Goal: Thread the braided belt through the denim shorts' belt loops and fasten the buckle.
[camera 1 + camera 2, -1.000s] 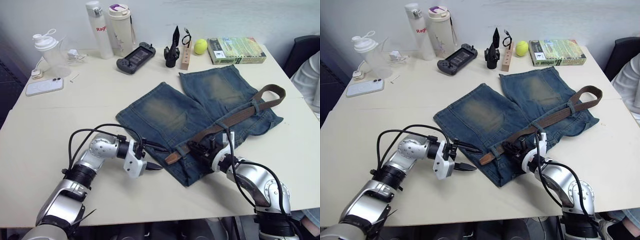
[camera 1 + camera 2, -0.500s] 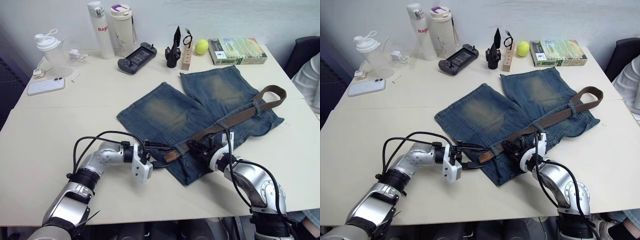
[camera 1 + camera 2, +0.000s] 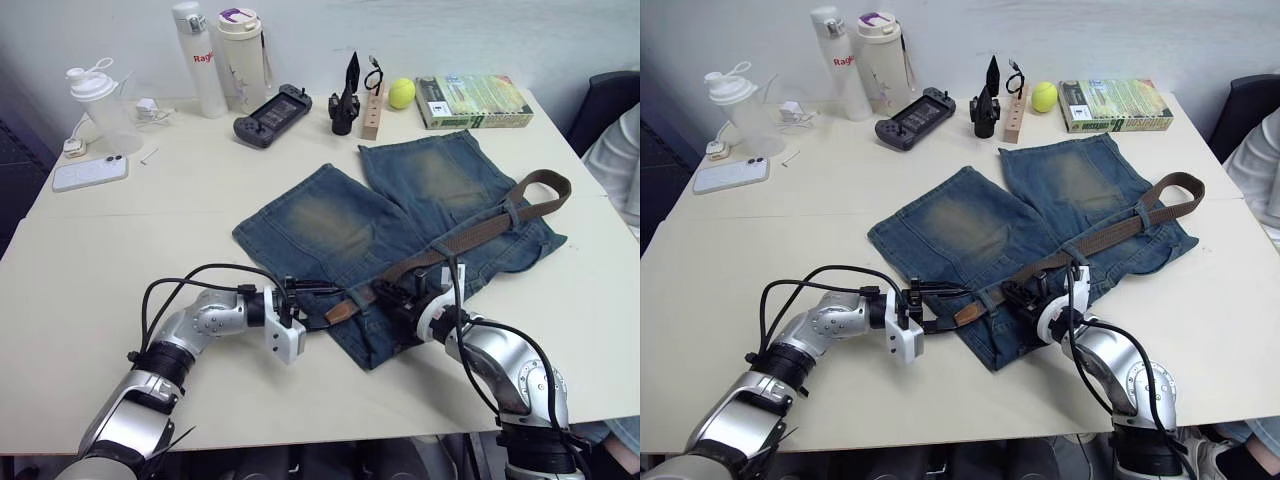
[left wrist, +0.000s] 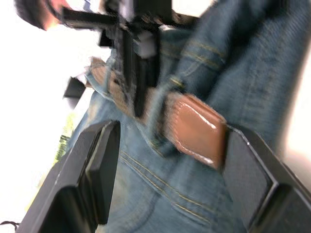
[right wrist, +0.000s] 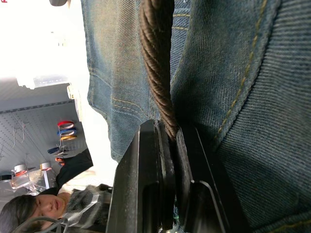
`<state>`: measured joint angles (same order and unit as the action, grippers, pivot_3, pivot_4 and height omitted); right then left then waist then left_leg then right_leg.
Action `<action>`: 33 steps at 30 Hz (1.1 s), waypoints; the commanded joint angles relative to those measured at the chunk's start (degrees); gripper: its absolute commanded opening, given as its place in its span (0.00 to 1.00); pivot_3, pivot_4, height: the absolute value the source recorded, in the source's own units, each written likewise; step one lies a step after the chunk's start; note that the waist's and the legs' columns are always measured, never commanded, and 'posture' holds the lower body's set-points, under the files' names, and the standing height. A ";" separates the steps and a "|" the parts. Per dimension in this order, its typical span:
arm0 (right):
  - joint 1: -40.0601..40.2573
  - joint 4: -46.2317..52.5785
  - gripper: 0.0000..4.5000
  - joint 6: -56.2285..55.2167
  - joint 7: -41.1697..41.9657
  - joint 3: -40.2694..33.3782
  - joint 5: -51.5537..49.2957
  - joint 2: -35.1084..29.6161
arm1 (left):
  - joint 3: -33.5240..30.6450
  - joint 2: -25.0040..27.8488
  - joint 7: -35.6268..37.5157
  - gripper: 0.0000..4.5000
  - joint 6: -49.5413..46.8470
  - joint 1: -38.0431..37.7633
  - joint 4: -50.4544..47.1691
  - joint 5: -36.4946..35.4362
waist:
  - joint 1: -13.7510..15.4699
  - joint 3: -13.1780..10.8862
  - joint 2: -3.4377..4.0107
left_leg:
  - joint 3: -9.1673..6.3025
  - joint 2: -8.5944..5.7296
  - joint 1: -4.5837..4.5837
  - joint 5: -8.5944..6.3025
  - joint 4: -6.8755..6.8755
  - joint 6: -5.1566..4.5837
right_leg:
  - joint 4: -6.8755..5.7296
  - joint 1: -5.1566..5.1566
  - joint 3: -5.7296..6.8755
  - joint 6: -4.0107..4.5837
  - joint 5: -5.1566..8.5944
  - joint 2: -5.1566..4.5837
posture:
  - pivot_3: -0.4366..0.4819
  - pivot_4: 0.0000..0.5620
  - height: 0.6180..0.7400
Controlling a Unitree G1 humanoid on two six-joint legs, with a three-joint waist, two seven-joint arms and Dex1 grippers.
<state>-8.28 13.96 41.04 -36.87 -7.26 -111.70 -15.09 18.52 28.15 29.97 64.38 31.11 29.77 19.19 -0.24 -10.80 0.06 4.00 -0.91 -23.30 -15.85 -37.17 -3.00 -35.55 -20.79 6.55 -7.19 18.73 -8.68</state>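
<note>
Since a second ago, the left pincer (image 3: pixel 312 308) has advanced along the tabletop (image 3: pixel 120 250) to the belt's leather tip (image 4: pixel 197 128), its fingers (image 4: pixel 99 170) spread wide on either side of the tip without gripping it. That forearm lies low and nearly level near the front edge, elbow bent toward the front left corner. From the front right, the right arm reaches in with its pincer (image 3: pixel 392 296) clamped on the braided belt (image 3: pixel 470 232) at the waistband of the denim shorts (image 3: pixel 330 225), which lie flat mid-tabletop with legs toward the far edge. From there the belt runs under a belt loop (image 3: pixel 511 211) and curls back near the right edge; its buckle cannot be made out. Along the far edge stand two bottles (image 3: pixel 220 58), a shaker (image 3: pixel 98 100), a phone (image 3: pixel 88 172), a game controller (image 3: pixel 271 113), a tennis ball (image 3: pixel 401 92) and a book (image 3: pixel 471 100).
</note>
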 commanded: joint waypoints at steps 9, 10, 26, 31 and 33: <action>0.33 1.38 0.00 -0.66 0.25 1.24 -1.29 0.27 | 0.21 2.21 -0.06 0.74 -2.13 -0.07 -3.06 -1.19 | 0.06 0.00 0.00 | 0.02 0.03 0.00 -0.01 -0.02 0.01 | -0.01 0.00 -0.02 0.00 0.00 0.03 | 0.48 0.27 0.87; 0.33 1.39 0.00 -0.75 0.22 1.27 -1.29 0.22 | 0.57 2.19 0.22 0.74 -1.98 0.00 -2.98 -1.39 | 0.07 0.00 0.00 | 0.02 0.03 0.00 -0.01 -0.02 0.01 | -0.01 0.00 -0.02 0.00 0.00 0.03 | 0.48 0.27 0.87; -0.27 1.20 0.00 -1.02 0.32 1.41 -1.30 0.28 | 1.71 1.13 -2.05 0.74 -4.28 1.46 -1.90 4.43 | 0.11 0.00 0.00 | 0.05 0.03 -0.01 -0.01 -0.01 0.01 | -0.01 -0.02 -0.01 0.00 0.00 0.03 | 0.48 0.27 0.87; -0.04 1.34 0.00 -0.98 0.34 1.47 -1.30 0.01 | 1.84 1.56 -2.99 0.74 -3.46 1.12 -2.45 3.38 | 0.10 0.00 0.00 | 0.05 0.04 -0.01 -0.01 0.02 0.01 | -0.02 -0.04 -0.01 0.00 0.00 0.03 | 0.48 0.27 0.87; -0.05 1.30 0.00 -0.97 0.35 1.51 -1.30 -0.06 | 1.92 2.38 -2.69 0.74 -2.54 0.54 -3.21 1.81 | 0.10 0.00 0.00 | 0.05 0.04 -0.01 -0.01 0.00 0.02 | -0.01 -0.03 -0.01 0.00 0.00 0.02 | 0.48 0.27 0.87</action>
<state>-8.39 13.95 39.95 -36.86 -6.47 -111.94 -15.09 21.21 29.61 27.79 60.56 32.24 27.99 23.08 -0.14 -10.80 0.06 4.05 -0.88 -23.31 -15.86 -37.17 -2.98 -35.56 -20.82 6.54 -7.19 18.73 -8.66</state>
